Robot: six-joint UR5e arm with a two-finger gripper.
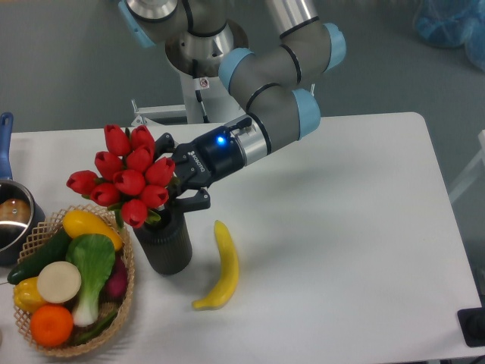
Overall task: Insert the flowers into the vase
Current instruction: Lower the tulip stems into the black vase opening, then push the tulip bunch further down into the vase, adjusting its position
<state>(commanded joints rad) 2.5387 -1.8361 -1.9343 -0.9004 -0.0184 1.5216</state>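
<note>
Left of centre in the frame, I count about ten red buds in the flowers [127, 174], one vase [164, 241] and one banana [220, 265]. My arm slants down from the upper middle, my gripper [180, 182] pinching the flowers just over the vase's mouth. The vase is a matte dark cylinder; lower left sits a woven basket [126, 292].

A banana [220, 265] lies on the white table [356, 227], a wicker basket [127, 282] of vegetables sits left, and a blue-handled pot [11, 216] stands at the edge.
</note>
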